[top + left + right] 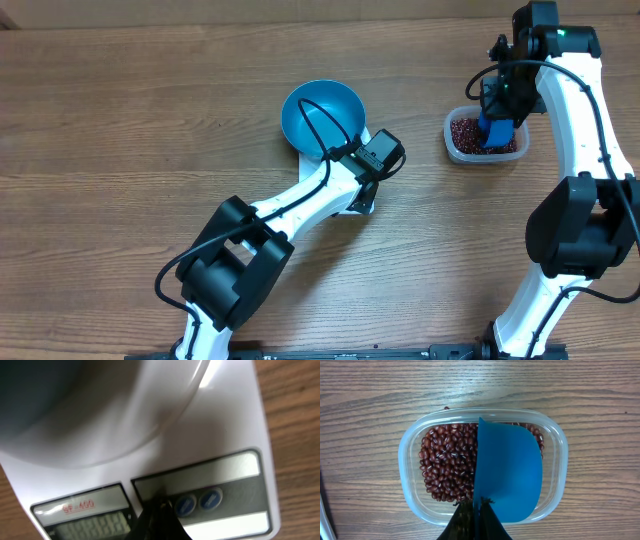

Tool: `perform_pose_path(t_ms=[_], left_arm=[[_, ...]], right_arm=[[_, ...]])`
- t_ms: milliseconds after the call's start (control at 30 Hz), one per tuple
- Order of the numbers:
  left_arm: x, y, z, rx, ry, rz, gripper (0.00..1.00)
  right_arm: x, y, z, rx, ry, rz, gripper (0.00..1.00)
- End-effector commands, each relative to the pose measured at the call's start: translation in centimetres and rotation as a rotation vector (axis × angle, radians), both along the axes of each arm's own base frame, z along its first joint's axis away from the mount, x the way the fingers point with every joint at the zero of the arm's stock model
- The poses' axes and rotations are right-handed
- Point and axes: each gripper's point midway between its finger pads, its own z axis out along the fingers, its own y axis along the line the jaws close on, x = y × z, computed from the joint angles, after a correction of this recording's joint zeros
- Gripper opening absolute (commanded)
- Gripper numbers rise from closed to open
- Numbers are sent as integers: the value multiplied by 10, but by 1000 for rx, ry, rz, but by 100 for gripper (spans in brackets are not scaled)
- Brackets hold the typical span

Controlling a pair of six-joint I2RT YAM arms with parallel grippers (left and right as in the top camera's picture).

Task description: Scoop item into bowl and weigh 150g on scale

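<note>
Blue marks both tools here. The round bright blue plastic bowl [345, 105] sits on the small flat white square kitchen scale [220, 425]. The small blue handled scoop [507, 470] hangs over the clear rectangular plastic tub [410, 445], well apart from the bowl on the wooden table [120, 120].

The right gripper [476, 517] is clamped on the scoop's handle end, with the blade angled down toward the small dark red-brown beans [447, 460]. All the beans but one, just outside the rim, lie in the tub and none shows in the bowl, so filling looks not yet begun. The left gripper [159, 520] is closed on nothing, its tip at the scale's front panel just beside the two round blue buttons [185, 505]. I cannot tell whether it touches the panel.

Several things could go wrong from here:
- **False reading:** if that tip leans on the scale it would add false weight, and a slip onto a button could re-zero the scale or change its units mid-fill.
- **Collision:** the left wrist and its cable sit on the tub side of the bowl, so a loaded scoop carried across could clip them.
- **Spills and slips:** beans this small roll freely — a tilted scoop would scatter them over the gap. Driving the blade in could also twist it in a narrow grip, or shove the light tub.
- **Overshoot:** a heaped last scoop could easily pass the target weight.
</note>
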Motion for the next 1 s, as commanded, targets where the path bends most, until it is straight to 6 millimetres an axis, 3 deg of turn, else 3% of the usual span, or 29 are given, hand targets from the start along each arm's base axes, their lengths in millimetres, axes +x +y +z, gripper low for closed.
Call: perform_pose_path(t_ms=[0, 167, 267, 533, 600, 633, 667, 700, 800, 867, 967], left_arm=[[-1, -7, -5, -5, 47, -13, 4], [22, -27, 64, -96, -60, -15, 4], [26, -31, 91, -135, -102, -18, 4], [21, -20, 94, -110, -78, -8, 4], [34, -23, 125, -158, -136, 5, 4], [47, -24, 155, -200, -206, 17, 4], [55, -23, 173, -221, -251, 30, 4], [74, -16, 207, -256, -343, 66, 4], [115, 11, 262, -283, -532, 173, 4], [135, 27, 276, -299, -605, 221, 4], [156, 44, 278, -324, -637, 265, 4]], right_arm=[[0, -1, -5, 7, 9, -5, 5], [0, -1, -5, 7, 9, -5, 5], [0, -1, -5, 7, 12, -5, 5], [0, -1, -5, 7, 11, -5, 5], [2, -1, -5, 6, 4, -5, 5], [3, -1, -4, 6, -1, -5, 5], [3, -1, -4, 6, -4, -5, 5], [5, -1, -4, 6, -8, -5, 5], [6, -1, -4, 5, -13, -5, 5], [6, -1, -4, 5, -14, -5, 5], [6, -1, -4, 5, -14, -5, 5]])
